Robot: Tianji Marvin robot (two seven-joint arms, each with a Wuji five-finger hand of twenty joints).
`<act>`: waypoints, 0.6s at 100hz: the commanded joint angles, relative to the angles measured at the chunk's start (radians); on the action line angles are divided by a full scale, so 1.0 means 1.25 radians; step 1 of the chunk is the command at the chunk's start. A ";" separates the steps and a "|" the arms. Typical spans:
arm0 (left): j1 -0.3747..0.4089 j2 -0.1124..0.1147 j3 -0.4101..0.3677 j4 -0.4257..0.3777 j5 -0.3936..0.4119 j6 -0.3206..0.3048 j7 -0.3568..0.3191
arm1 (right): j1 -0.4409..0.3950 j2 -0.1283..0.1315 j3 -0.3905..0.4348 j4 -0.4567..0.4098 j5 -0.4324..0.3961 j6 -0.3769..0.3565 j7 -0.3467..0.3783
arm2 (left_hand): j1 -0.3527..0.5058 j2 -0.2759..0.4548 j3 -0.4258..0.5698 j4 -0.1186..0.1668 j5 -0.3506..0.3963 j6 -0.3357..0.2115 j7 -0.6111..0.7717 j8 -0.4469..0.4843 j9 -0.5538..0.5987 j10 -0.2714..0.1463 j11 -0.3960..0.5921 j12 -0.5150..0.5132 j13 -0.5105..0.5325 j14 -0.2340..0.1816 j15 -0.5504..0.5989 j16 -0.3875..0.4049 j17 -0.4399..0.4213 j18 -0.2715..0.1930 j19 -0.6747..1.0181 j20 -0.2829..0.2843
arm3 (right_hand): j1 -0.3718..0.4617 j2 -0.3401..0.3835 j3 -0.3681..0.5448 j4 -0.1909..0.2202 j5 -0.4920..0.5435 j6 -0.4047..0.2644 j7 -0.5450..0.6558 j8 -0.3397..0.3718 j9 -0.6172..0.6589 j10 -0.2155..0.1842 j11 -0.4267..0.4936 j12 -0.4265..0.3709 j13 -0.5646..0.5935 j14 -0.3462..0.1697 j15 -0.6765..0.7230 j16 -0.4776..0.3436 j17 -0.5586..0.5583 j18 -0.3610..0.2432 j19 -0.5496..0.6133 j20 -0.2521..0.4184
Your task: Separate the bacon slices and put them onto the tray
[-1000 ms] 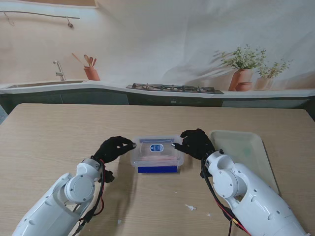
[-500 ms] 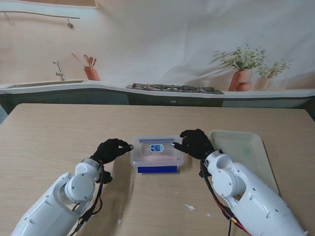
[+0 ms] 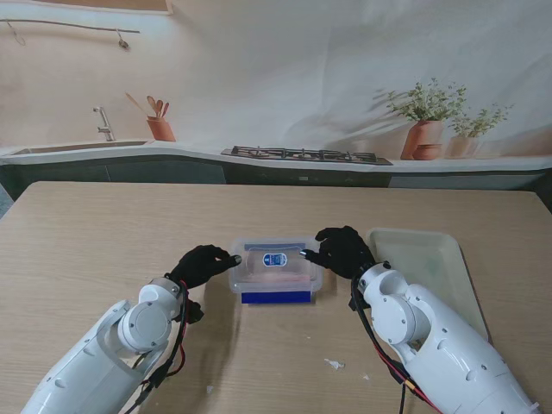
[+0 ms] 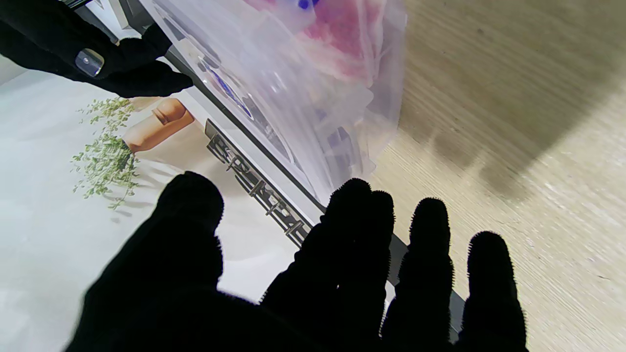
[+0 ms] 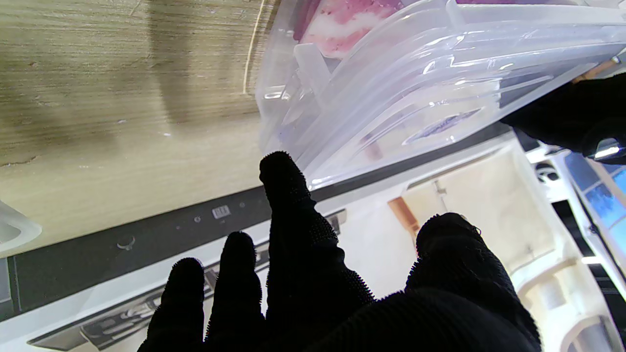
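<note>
Currently the left hand (image 3: 203,264) sits at the left end wall of the clear lidded container (image 3: 274,271), its fingers (image 4: 359,230) spread and its fingertips at the container's edge; whether they press the plastic cannot be told. Compared with one second ago, this hand has come down slightly, and its forearm has shifted with it. The right hand (image 3: 342,250) has not moved: its fingers (image 5: 288,205) are apart, with the longest fingertip at or just under the lid rim on the container's right end. Neither hand encloses anything.

The container stands in the same place on the table (image 3: 103,241), between the two hands, with a blue label on its lid and a blue band along the side nearest to me. The bacon slices (image 5: 342,22) remain inside it, visible only as pink and white patches through the plastic; individual slices cannot be counted. In both wrist views the container is cut off at the picture edge, and each shows part of the opposite hand.

The tray (image 3: 431,259) lies on the table to the right of the container, just beyond the right hand, partly hidden by the right arm. Small white scraps on the table nearest to me are too small to identify.
</note>
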 commanded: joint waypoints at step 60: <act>0.026 -0.012 -0.011 -0.041 -0.001 -0.005 -0.002 | -0.004 -0.018 -0.004 -0.013 0.030 -0.028 0.003 | 0.008 0.022 -0.016 0.018 -0.015 -0.100 -0.006 -0.012 -0.011 -0.060 0.000 0.003 -0.018 -0.015 -0.012 0.011 -0.014 -0.012 -0.046 0.026 | 0.026 0.016 -0.018 0.055 -0.021 -0.142 -0.033 -0.014 -0.017 0.006 0.002 0.003 -0.015 -0.016 0.000 -0.002 0.005 -0.012 -0.010 0.010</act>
